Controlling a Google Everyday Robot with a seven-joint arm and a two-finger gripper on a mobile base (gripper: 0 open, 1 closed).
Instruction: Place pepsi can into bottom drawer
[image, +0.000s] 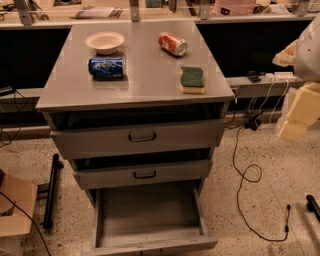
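Observation:
The pepsi can (106, 67) is dark blue and lies on its side on the left part of the grey cabinet top (145, 85), just in front of a white bowl. The bottom drawer (150, 215) is pulled far out; its grey floor is bare. The two upper drawers with black handles are slightly open. My gripper (296, 100), cream-coloured, hangs at the right edge of the view, off the cabinet's right side, about level with the top, far from the can and holding nothing that I can see.
A white bowl (105, 41), a red-orange soda can (173, 44) on its side and a green-yellow sponge (192, 80) lie on the cabinet top. Black cables (240, 170) trail on the floor at the right. A black bar (51, 190) and a cardboard box (15, 205) lie at the left.

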